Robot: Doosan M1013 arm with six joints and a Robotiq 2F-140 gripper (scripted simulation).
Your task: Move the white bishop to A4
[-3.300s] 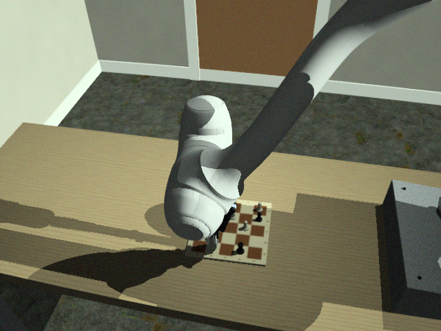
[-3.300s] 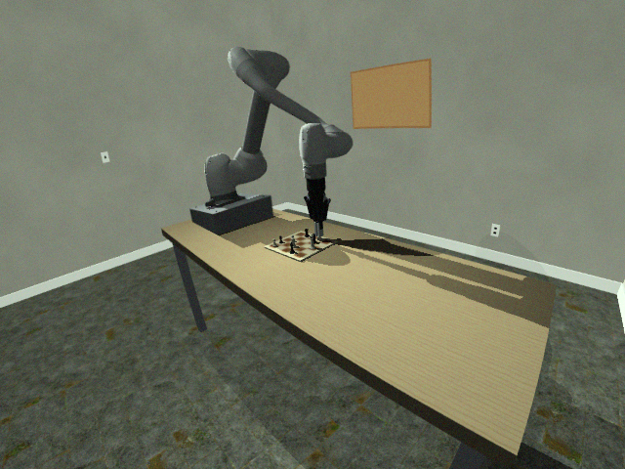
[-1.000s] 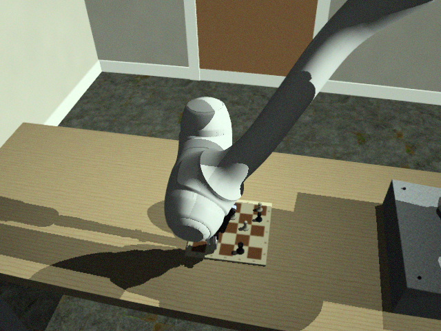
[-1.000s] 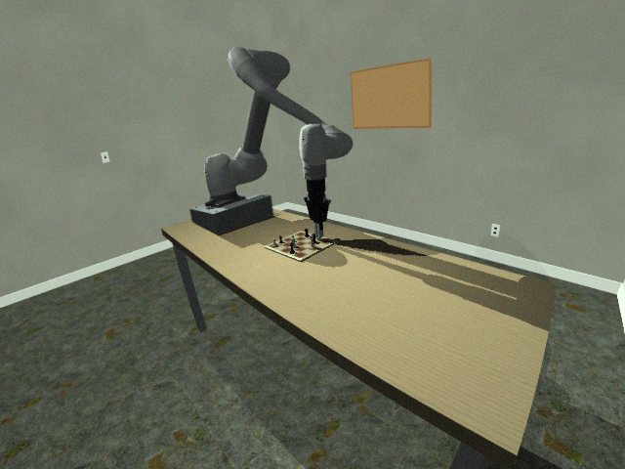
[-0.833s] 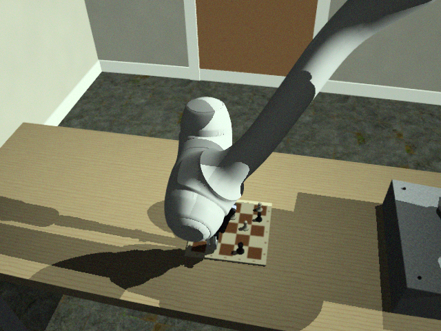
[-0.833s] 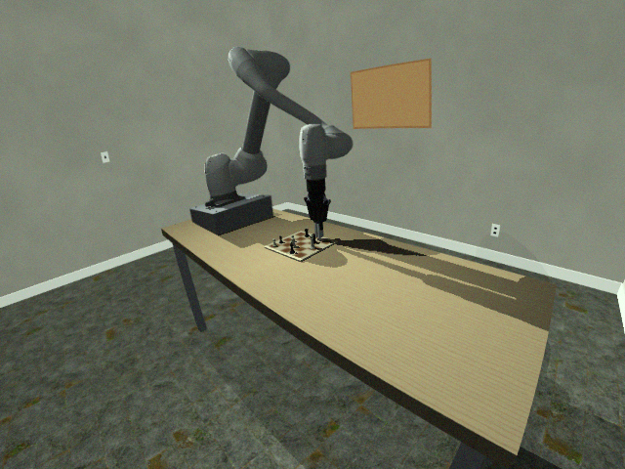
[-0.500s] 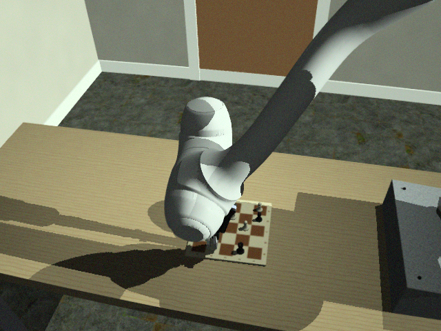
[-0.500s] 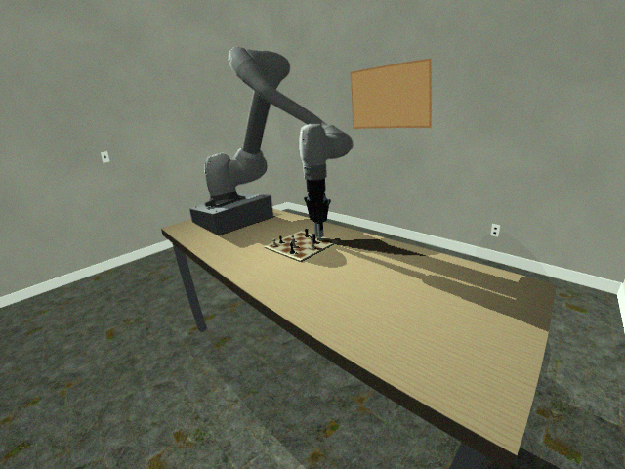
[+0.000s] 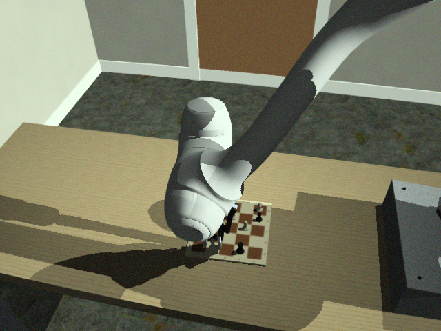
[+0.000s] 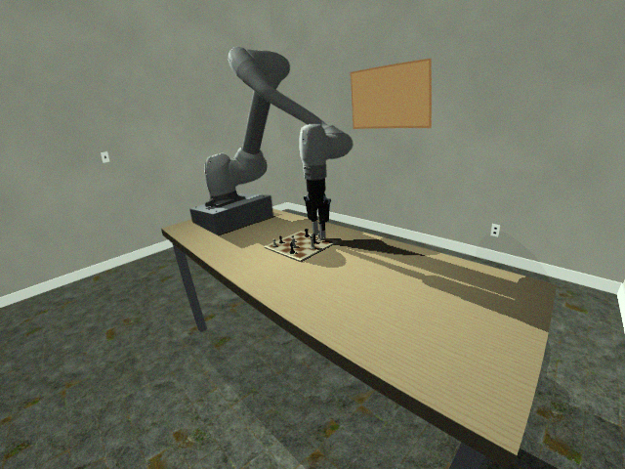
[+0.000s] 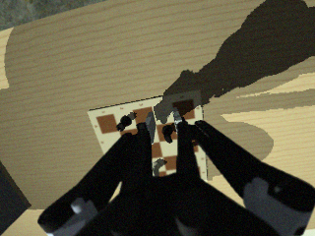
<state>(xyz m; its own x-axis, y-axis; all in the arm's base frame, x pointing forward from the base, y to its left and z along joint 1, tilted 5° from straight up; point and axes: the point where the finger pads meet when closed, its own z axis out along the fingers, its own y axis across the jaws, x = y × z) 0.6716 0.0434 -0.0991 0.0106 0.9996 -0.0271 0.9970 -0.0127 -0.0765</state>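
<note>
Around the workstation we record grey walls (image 10: 126,101), one bearing an orange panel (image 10: 391,93), and a mottled dark floor (image 10: 101,378). A wood-grain table (image 10: 403,313), crossed by long shadows, carries the arm's dark base block (image 10: 229,214) and a small chessboard (image 9: 265,235). We cannot read the edge markings. The gripper (image 11: 164,125) hangs over the board's shadowed corner, fingers partly parted and gripping nothing. The white bishop (image 11: 175,116) appears between them on the light square next to the corner square.
</note>
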